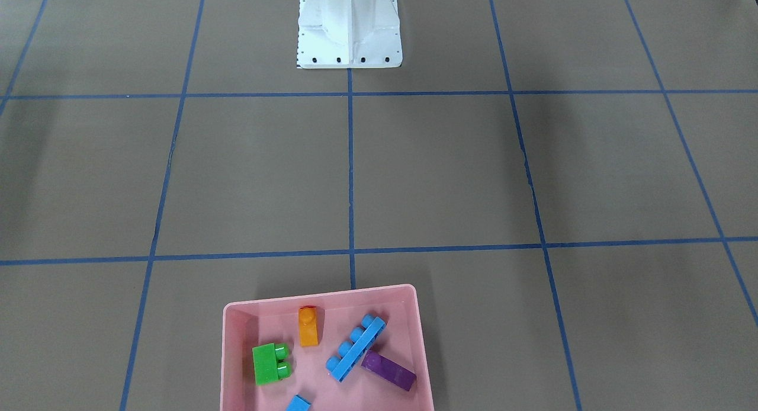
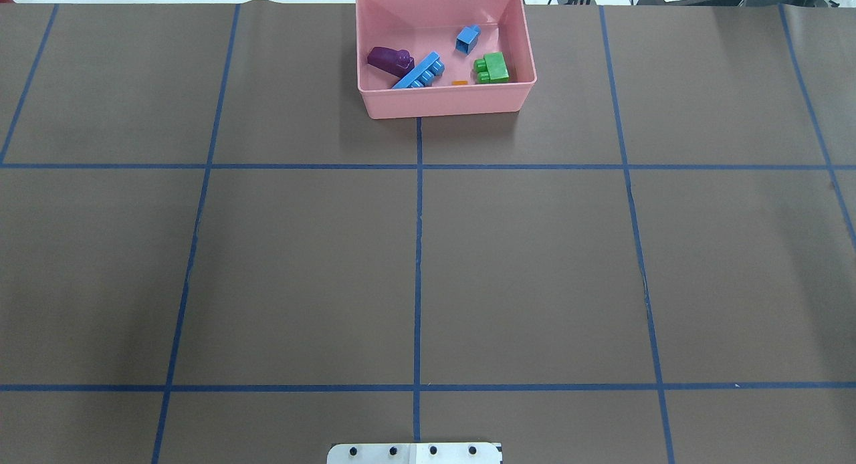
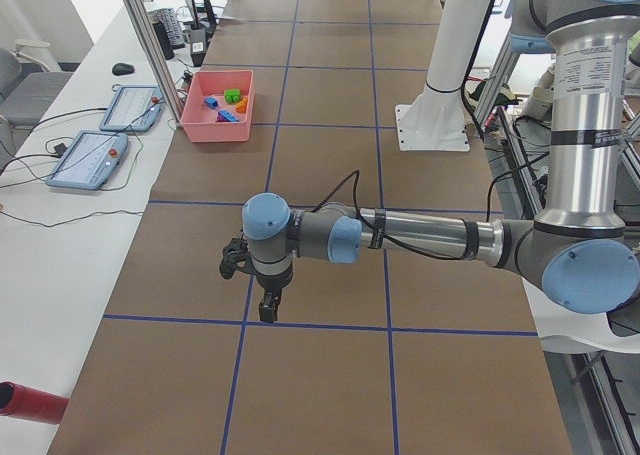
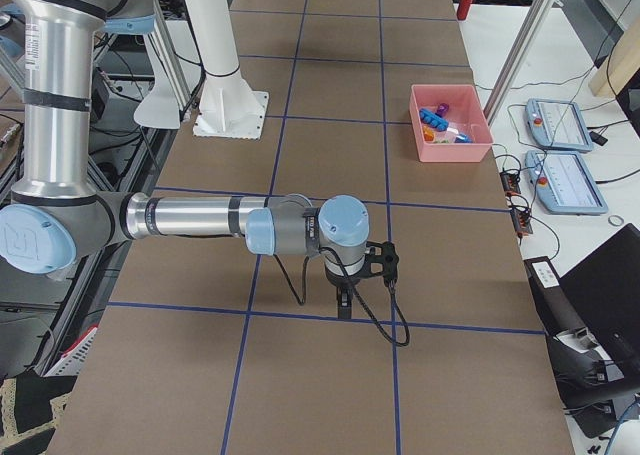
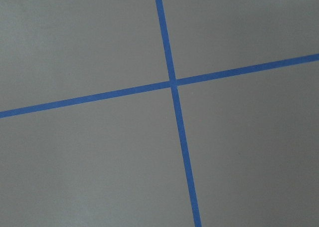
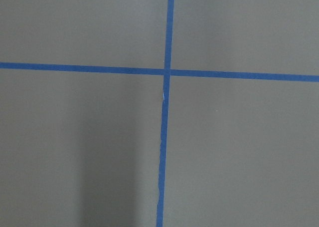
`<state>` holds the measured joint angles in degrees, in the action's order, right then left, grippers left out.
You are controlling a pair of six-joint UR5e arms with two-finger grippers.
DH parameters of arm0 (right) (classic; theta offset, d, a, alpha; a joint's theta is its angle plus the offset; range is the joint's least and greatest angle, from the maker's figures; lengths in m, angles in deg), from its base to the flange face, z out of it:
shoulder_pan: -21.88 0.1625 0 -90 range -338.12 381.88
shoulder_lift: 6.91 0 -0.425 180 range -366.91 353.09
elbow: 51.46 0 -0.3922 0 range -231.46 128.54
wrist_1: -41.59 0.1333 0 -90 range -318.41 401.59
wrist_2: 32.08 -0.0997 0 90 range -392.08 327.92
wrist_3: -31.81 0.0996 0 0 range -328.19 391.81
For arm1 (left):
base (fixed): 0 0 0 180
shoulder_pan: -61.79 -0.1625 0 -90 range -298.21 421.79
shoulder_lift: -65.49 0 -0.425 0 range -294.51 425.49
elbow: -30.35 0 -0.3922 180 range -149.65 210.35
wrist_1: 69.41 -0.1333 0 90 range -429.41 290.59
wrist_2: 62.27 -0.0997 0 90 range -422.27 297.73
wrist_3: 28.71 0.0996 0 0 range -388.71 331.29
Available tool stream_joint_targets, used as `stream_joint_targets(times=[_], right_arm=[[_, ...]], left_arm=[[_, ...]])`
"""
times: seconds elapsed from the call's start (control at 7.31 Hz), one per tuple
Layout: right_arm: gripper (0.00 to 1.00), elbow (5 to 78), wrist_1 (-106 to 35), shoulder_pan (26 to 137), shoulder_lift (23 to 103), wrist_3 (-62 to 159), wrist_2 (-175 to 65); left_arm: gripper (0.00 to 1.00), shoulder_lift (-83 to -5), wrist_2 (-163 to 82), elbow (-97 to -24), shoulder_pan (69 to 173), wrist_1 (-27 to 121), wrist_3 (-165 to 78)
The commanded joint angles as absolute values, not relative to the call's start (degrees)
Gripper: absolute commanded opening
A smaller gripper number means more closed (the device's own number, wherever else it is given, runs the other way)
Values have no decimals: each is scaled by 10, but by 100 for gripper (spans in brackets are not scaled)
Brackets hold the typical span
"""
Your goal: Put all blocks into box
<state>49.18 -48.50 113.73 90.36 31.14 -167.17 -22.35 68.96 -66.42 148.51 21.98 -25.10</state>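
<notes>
Box (image 1: 346, 303) holding long blue block (image 1: 354, 350), lying diagonal

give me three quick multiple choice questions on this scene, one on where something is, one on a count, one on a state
1. The purple block lies
A. outside the box
B. in the box, beside the long blue block
C. in the box, on top of the green block

2. How many blocks are in the box?
A. three
B. four
C. five

3. The green block is
A. on its side, studs pointing sideways
B. upright, studs up
C. stacked on another block

Answers
1 B: the front view shows it on the box floor at the long blue block's end.
2 C: purple block, long blue block, green block, orange block and small blue block.
3 A: its two studs stick out sideways in the front and overhead views.
</notes>
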Motion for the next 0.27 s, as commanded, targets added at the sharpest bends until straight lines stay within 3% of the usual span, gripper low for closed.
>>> stream_joint_targets(times=[0.0,0.14], right_arm=[[100,492,-484,1137,905,312,-1672],[100,492,-484,1137,906,312,-1672]], left_arm=[[100,-226,688,-663,1485,219,-251],[100,-226,688,-663,1485,220,-251]])
